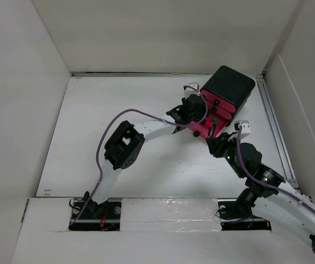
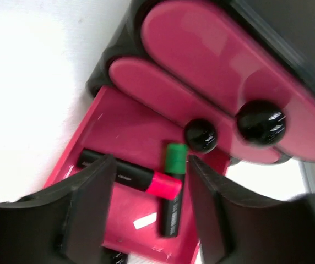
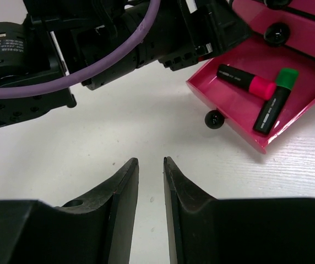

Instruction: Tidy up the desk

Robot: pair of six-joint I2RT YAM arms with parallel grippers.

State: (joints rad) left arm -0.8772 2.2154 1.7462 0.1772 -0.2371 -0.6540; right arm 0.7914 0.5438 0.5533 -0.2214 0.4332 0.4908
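Note:
The desk (image 1: 86, 148) is a white tabletop. A black box (image 1: 230, 88) with pink drawers stands at the back right, and its bottom drawer (image 1: 203, 130) is pulled out. In the drawer (image 3: 237, 104) lie a pink-capped highlighter (image 3: 245, 81) and a green-capped highlighter (image 3: 273, 102). My left gripper (image 1: 193, 116) is open and empty just above the drawer (image 2: 124, 126). Its fingers (image 2: 88, 203) straddle the pink-capped highlighter (image 2: 130, 176) and the green-capped highlighter (image 2: 173, 198) without touching them. My right gripper (image 3: 150, 160) is empty, its jaws a narrow gap apart, over bare desk in front of the drawer.
The two upper drawers (image 2: 218, 71) are closed, with black knobs (image 2: 259, 122). The open drawer's knob (image 3: 213, 119) sticks out toward the front left. The left arm (image 3: 91, 44) reaches in behind it. A metal rail (image 1: 273, 126) runs along the right edge, and white walls surround the desk.

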